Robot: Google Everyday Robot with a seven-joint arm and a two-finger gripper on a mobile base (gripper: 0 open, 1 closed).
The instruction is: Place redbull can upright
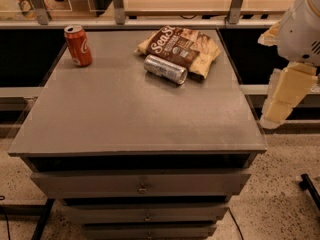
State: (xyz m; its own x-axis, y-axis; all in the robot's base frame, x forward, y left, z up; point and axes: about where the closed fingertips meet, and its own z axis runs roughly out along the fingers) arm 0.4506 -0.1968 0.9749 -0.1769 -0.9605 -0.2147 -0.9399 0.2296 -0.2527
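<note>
Half-cropped jaws right of table [140, 114]

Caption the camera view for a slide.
Redbull can lies sideways by the snack bag; tool hangs right of the table.

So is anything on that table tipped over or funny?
Yes. The slim silver metal can lies on its side at the edge of the brown snack bag, while the red cola can stands upright. The gripper hangs beyond the grey table's right edge.
</note>
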